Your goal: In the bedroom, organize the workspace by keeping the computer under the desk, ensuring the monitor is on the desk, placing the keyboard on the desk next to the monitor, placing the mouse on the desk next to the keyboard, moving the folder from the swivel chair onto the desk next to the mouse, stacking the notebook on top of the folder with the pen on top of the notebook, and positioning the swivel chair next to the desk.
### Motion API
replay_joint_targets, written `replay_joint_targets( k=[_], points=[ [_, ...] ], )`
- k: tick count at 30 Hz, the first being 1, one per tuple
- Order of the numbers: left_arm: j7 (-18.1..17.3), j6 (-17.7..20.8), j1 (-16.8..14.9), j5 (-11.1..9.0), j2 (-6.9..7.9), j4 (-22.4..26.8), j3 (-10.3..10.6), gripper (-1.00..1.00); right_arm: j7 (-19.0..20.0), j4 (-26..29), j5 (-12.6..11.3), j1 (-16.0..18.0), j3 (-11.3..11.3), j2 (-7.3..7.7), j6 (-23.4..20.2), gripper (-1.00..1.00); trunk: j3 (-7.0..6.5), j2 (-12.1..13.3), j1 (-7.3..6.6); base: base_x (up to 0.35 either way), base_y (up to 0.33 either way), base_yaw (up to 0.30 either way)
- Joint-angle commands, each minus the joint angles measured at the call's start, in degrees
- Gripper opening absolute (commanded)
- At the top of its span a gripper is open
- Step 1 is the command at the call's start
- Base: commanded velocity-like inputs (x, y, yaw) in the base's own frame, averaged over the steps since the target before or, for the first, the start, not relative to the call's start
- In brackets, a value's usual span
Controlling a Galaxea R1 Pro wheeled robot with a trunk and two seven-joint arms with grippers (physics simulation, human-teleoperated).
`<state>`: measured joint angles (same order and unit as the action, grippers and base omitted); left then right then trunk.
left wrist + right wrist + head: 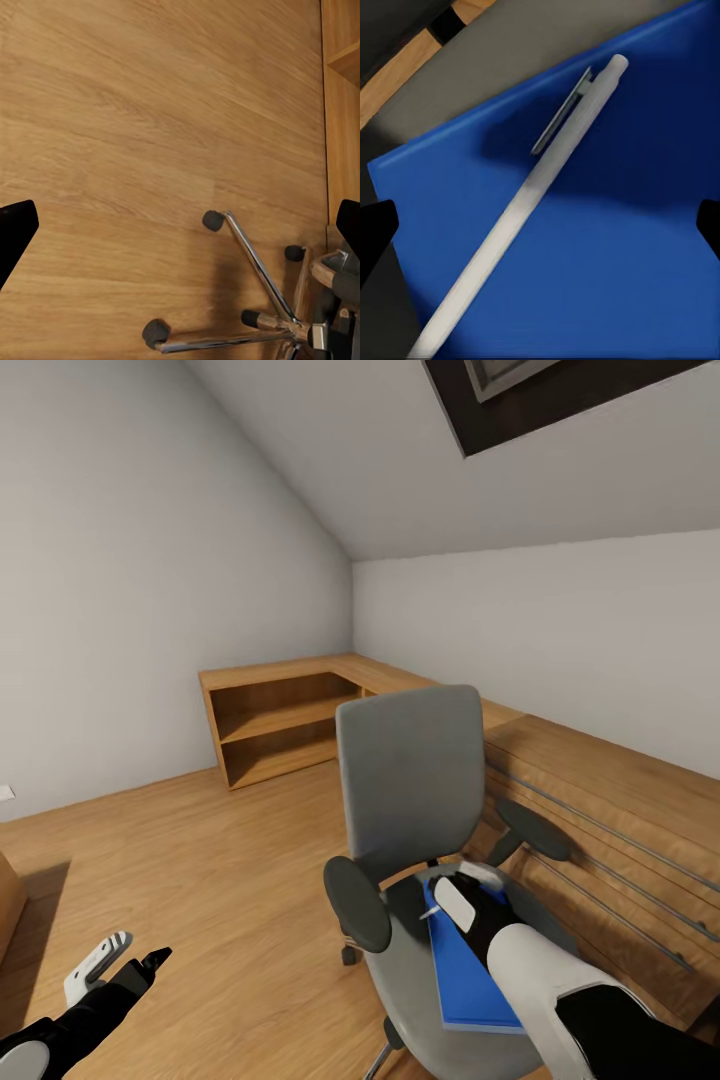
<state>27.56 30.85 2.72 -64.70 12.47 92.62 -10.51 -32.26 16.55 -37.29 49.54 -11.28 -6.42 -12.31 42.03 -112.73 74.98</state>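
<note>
The swivel chair (420, 830) stands in the middle of the bedroom's wood floor (180, 860), its grey backrest upright and its seat turned toward the robot, with a black armrest on each side. The blue folder (468, 975) lies flat on the seat, toward the seat's right side. In the right wrist view the white pen (521, 206) lies diagonally on the folder (607, 247), its clip end toward the folder's far edge, with grey seat fabric beyond that edge.

The right hand (455, 895) hangs low over the far end of the folder. In its own wrist view the two dark fingertips (375, 232) sit at opposite edges of the picture, spread wide with the pen between them and touching neither.

The left hand (125, 960) is held out over bare floor, to the left of the chair and well apart from it. In the left wrist view its fingertips (15, 229) are likewise spread far apart with nothing between them, and below lie the floor planks and the chair's chrome star base (262, 315) with black castors.

A low wooden shelf unit (275, 725) fills the far corner under the sloped ceiling, and a wooden dresser (610, 830) with long rail handles runs along the right wall just behind the chair.
</note>
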Motion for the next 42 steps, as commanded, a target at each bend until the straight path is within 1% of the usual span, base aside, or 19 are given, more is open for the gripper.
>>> replay_joint_targets(
  k=[1, 3, 5, 7, 11, 16, 22, 28, 30, 42],
  points=[
    [0.5, 0.1, 0.0, -0.6, 0.01, 0.1, 0.0, 1.00, -0.4, 0.1, -0.8, 0.0, -0.4, 0.02, -0.5, 1.00, 0.05, 0.0, 0.00, 0.000, 0.000, 0.000],
    [0.5, 0.1, 0.0, -0.6, 0.01, 0.1, 0.0, 1.00, -0.5, 0.1, -1.5, 0.0, -0.4, 0.02, -0.5, 1.00, 0.05, 0.0, 0.00, 0.000, 0.000, 0.000],
    [0.6, 0.1, 0.0, -0.6, 0.01, 0.1, 0.0, 1.00, -1.4, 0.1, -2.8, 0.0, -0.3, -0.02, -0.4, 1.00, 0.05, 0.0, 0.00, 0.000, 0.000, 0.000],
    [0.6, 0.1, 0.0, -0.6, 0.01, 0.1, 0.0, 1.00, -2.3, 0.1, -3.1, 0.0, -0.3, -0.05, -0.4, 1.00, 0.05, 0.0, 0.00, 0.000, 0.000, 0.000],
    [0.6, 0.1, 0.0, -0.6, 0.01, 0.1, 0.0, 1.00, -3.3, 0.0, -3.2, 0.0, -0.3, -0.07, 0.0, 1.00, 0.05, 0.0, 0.00, 0.000, 0.000, 0.000],
    [0.7, 0.1, 0.0, -0.6, 0.01, 0.1, 0.0, 1.00, -3.7, -0.1, -3.3, 0.0, -0.3, -0.08, 1.9, 1.00, 0.05, 0.0, 0.00, 0.000, 0.000, 0.000],
    [0.7, 0.1, 0.0, -0.6, 0.01, 0.1, 0.0, 1.00, -3.9, -0.3, -3.3, 0.0, -0.3, -0.11, 2.5, 1.00, 0.05, 0.0, 0.00, 0.000, 0.000, 0.000],
    [0.7, 0.1, 0.0, -0.6, 0.01, 0.1, 0.0, 1.00, -7.1, -0.3, -3.3, 0.0, -0.4, -0.48, 3.2, 1.00, 0.05, 0.0, 0.00, 0.000, 0.000, 0.000],
    [0.7, 0.1, 0.0, -0.6, 0.01, 0.1, 0.0, 1.00, -7.6, -0.3, -3.3, 0.0, -0.4, -0.56, 3.4, 1.00, 0.05, 0.0, 0.00, 0.000, 0.000, 0.000],
    [0.7, 0.2, 0.0, -0.6, 0.08, 0.1, 0.2, 1.00, -8.2, -0.2, -3.4, 0.0, -0.4, -0.63, 3.6, 1.00, 0.05, 0.0, 0.00, 0.000, 0.000, 0.000]
  ],
)
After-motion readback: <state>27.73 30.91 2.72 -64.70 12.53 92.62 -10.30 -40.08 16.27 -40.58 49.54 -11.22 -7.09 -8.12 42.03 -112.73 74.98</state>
